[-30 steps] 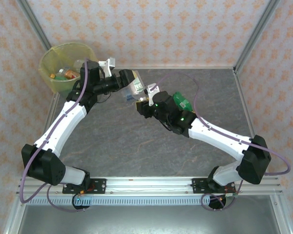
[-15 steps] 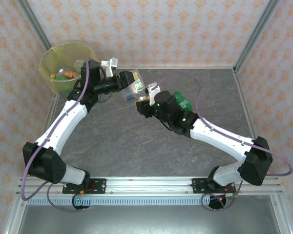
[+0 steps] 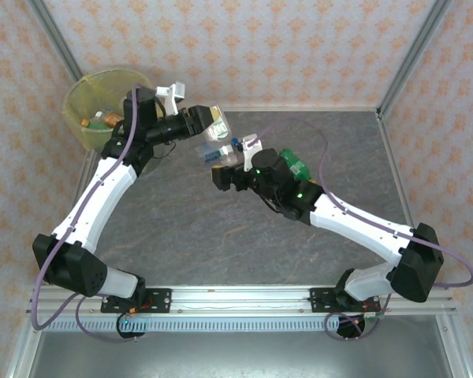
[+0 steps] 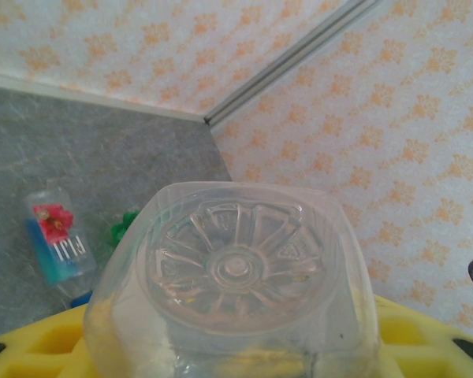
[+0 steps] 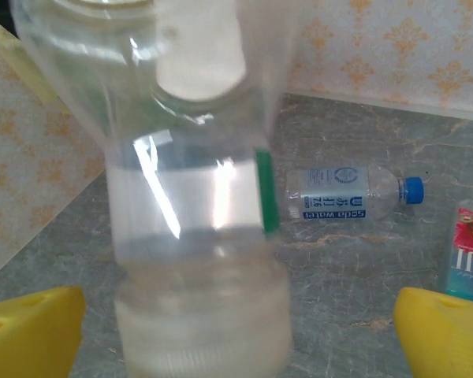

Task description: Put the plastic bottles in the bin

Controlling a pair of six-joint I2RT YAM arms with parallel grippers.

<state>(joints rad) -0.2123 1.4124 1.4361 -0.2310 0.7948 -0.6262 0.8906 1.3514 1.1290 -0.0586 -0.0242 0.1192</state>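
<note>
Now | left pincer [image 3: 199,120] clasps clear bottle [image 4: 236,268] | radially ribbed base

Clear bottle [image 4: 236,276]: thin see-thru plastic, glossy, moulded ribbed base. Blue-cap bottle [image 5: 355,193] & red-flower bottle [image 5: 469,252]: clear plastic w/ glossy printed labels. Tabletop [image 3: 221,236]: grey stone-look, matt, smooth. Bin [image 3: 76,116] liner: translucent yellow plastic film, crinkly. Left finger pads [image 4: 426,346]: yellow matt plastic. Arm shells [image 3: 102,197]: white glossy plastic. Frame post [image 3: 414,55]: bare metal, satin.

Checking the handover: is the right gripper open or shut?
Open. The right gripper's yellow fingers stand wide apart, with a gap on each side of the bottle between them.
</note>
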